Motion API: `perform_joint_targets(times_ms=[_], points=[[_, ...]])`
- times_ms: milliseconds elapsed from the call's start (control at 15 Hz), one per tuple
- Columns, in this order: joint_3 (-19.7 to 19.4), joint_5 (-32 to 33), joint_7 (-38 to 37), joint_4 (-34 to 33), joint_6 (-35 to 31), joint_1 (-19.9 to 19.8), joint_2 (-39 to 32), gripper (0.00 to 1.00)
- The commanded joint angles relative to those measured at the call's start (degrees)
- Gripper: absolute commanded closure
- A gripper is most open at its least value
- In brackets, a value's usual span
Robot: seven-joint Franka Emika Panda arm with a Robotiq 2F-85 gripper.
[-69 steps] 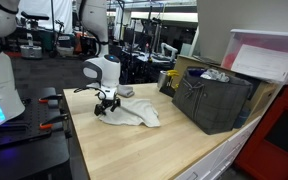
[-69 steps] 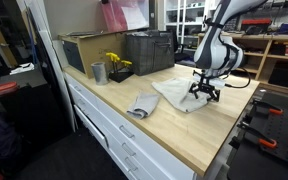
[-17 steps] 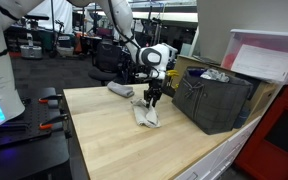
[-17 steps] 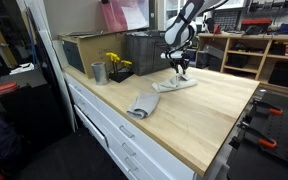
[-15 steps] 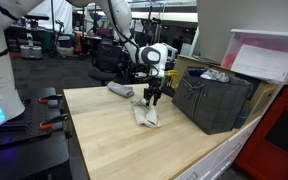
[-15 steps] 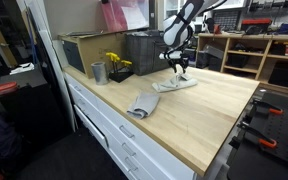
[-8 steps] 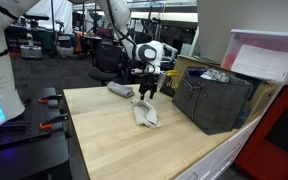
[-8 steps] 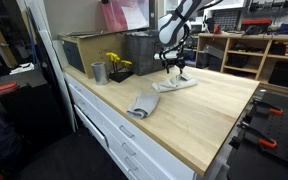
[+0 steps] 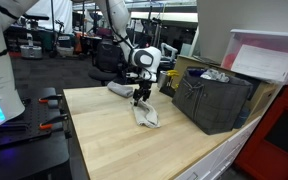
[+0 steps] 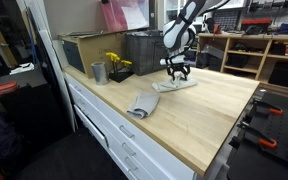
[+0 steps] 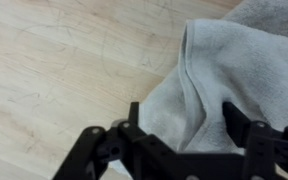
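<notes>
A white towel (image 9: 147,114) (image 10: 176,85) lies crumpled on the wooden tabletop (image 9: 109,140) near the dark crate. My gripper (image 9: 140,96) (image 10: 176,70) hangs just above the towel's far end. In the wrist view the gripper (image 11: 182,118) is open, its two black fingers (image 11: 233,116) spread over a fold of the grey-white towel (image 11: 234,60), with nothing pinched between them. Bare wood shows beside the towel.
A second, folded grey cloth (image 10: 142,104) (image 9: 120,90) lies on the table apart from the towel. A dark crate (image 9: 212,100) (image 10: 149,50) stands close by. A metal cup (image 10: 99,72) and a holder with yellow items (image 10: 117,66) stand beside it.
The jaws have let go of the towel and the gripper has risen slightly, shifting well sideways. The towel now lies folded in a narrower strip.
</notes>
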State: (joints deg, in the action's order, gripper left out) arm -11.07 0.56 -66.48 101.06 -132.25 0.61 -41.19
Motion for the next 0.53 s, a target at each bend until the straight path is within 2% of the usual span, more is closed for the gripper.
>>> perform_joint_targets(times_ms=[0,400,467], points=[[2.2,-3.3,4.9,2.2,-3.7,-2.2,1.3,0.49],[5.9,-10.7,13.2,2.2,-7.2,-4.2,1.8,0.95],[7.0,-12.6,15.5,2.1,-7.5,-4.9,1.9,0.99]])
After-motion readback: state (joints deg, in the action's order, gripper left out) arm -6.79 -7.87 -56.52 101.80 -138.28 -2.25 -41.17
